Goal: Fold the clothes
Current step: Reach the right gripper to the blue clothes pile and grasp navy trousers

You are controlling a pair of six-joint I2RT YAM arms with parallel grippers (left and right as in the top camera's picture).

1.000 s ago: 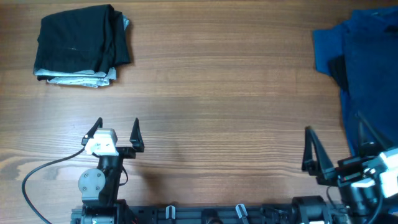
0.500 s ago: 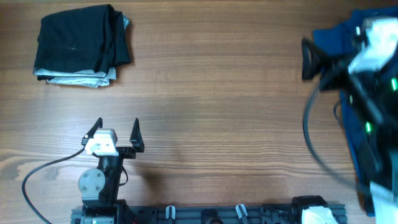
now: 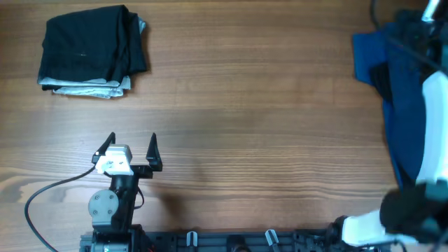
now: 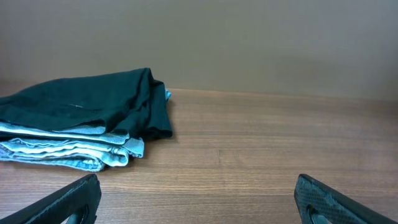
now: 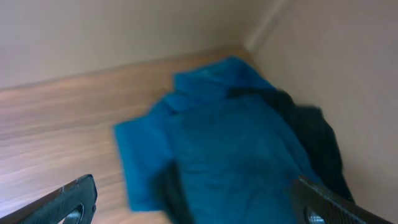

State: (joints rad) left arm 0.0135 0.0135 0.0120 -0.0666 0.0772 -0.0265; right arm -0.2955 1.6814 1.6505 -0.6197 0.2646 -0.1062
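Note:
A folded stack (image 3: 91, 49) lies at the far left: a black garment on top of pale grey cloth. It also shows in the left wrist view (image 4: 81, 118). An unfolded pile of royal blue cloth (image 3: 402, 77) with dark cloth in it lies at the far right. My left gripper (image 3: 131, 150) is open and empty near the front edge, well short of the stack. My right arm (image 3: 434, 126) stretches over the blue pile. In the right wrist view the right gripper (image 5: 196, 200) is open wide above the blue cloth (image 5: 230, 143), with a dark garment (image 5: 317, 137) beside it.
The wooden table (image 3: 245, 119) runs between the two piles. A wall corner (image 5: 261, 31) stands just behind the blue pile. A black cable (image 3: 42, 196) trails from the camera on the left gripper at the front left.
My right arm has swung from the front right edge up to the far right, over the blue pile. The left arm and the folded stack have not moved.

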